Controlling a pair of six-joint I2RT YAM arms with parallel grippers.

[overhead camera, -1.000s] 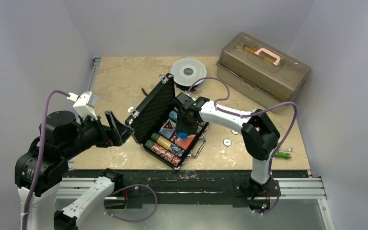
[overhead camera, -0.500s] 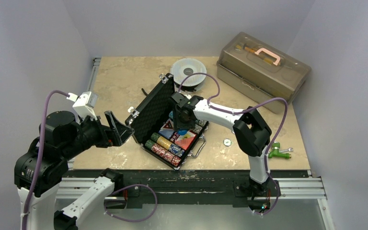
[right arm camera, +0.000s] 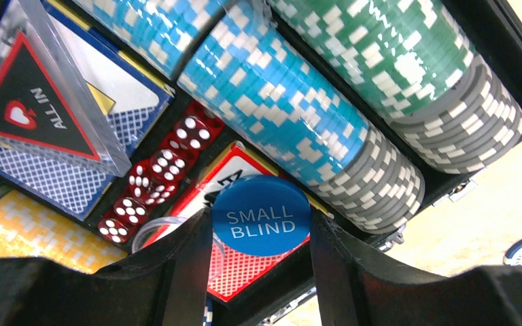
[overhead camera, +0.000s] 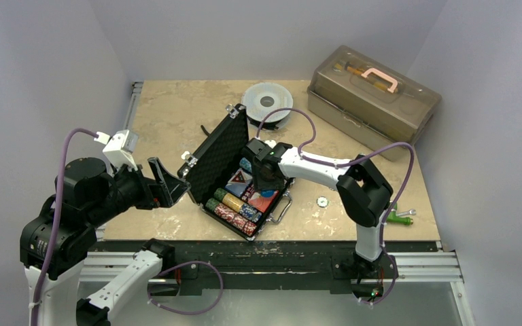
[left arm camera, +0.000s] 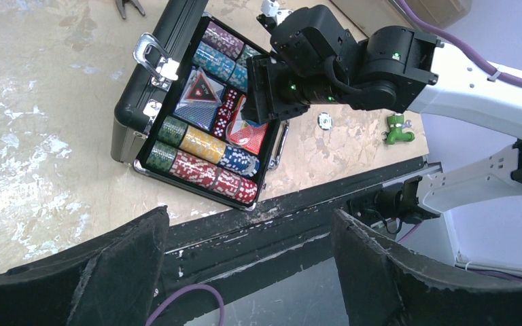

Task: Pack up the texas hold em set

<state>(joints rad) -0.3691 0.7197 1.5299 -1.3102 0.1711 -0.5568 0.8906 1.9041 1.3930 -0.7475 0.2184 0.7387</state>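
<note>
One wide tan bench (overhead camera: 177, 115) holds it all, and the biggest thing of the set, the black case (left arm camera: 124, 132), lies near its front edge with the lid (overhead camera: 219, 153) standing open. I think the case is stiff and, full as it is, heavy, so the lid is best pushed down by its top edge and the case lifted by the silver handle (overhead camera: 282, 206). The left tool (left arm camera: 245, 272) hangs to the left of the case, its two fingers (left arm camera: 119, 272) far apart, with nothing in it. Inside the case lie long rows of chips (right arm camera: 279, 109), packed side by side; they look hard and smooth, and a row would likely spill if pinched in the middle. Between the rows lie card decks (right arm camera: 61, 156), flat and light. The right tool (overhead camera: 265, 182) hangs over the middle of the case, and its fingers press on the two edges of the blue disc (right arm camera: 261, 216) that says SMALL BLIND. The disc looks thin, hard, light and slippery, so the rim is the right place to hold it, and it may slip if the grip is loose. One loose chip (overhead camera: 322, 201) lies flat on the bench to the right of the case; it will be hard to get under, so pinch it across its rim. Smallest are the red dice (right arm camera: 153, 180), lined up beside the decks.
</note>
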